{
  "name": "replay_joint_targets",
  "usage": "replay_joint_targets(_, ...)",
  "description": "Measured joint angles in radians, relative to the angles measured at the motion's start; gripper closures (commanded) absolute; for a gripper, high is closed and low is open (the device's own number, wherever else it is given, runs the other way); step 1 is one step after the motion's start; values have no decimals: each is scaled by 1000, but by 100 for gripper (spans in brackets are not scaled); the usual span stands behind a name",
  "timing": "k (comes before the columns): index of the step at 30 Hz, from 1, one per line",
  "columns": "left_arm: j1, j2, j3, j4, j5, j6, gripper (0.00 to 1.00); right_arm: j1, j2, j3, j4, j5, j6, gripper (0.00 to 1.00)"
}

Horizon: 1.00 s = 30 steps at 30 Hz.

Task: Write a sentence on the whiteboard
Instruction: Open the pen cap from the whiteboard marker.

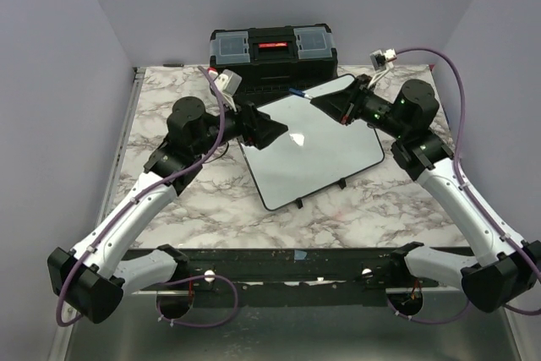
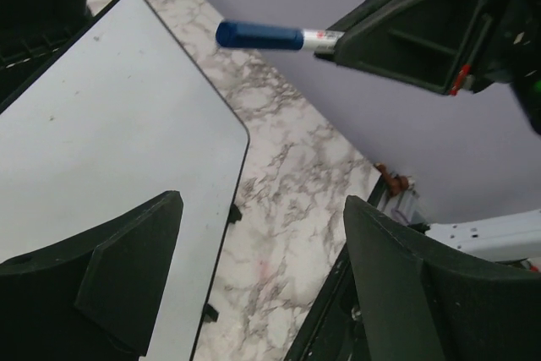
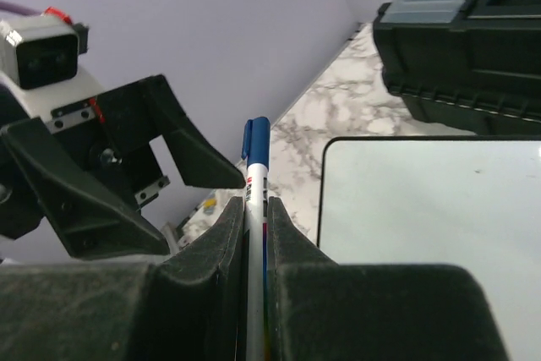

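white whiteboard (image 1: 317,145), blue-capped marker (image 2: 258,35), marbled table (image 1: 211,200)

Lit brightly and evenly from overhead, with only soft, faint shadow beneath the whiteboard (image 1: 317,154) on the marble surface (image 1: 220,209). Broken by one small white glare spot and a grey sheen on the glossy board in the top view. Sharp on the marker (image 2: 270,36) and far things in the wrist views, blurred on the near fingers of the left tool (image 2: 262,285) and right tool (image 3: 255,234).

Lab test booth: plain walls (image 1: 51,40) enclosing a marble-patterned table (image 1: 220,209).
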Motion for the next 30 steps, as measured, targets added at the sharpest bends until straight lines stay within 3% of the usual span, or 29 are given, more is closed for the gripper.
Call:
replay_joint_targets(9,95,22,0,264,218,-163,30,0,49,-55,197,-211,145,99)
replay_joint_targets(21,119,108,-1,454,296,-302,50,0,80,-63,348,-338,240,99)
replay_joint_targets(25,119,119,-1,500,309,-332,65,0,90,-63,360,-359,249,99)
replay_joint_targets(29,123,130,-1,511,314,-346,98,0,94,-63,375,-375,257,99)
replay_joint_targets(30,124,132,-1,519,322,-360,100,0,94,-63,376,-380,259,99)
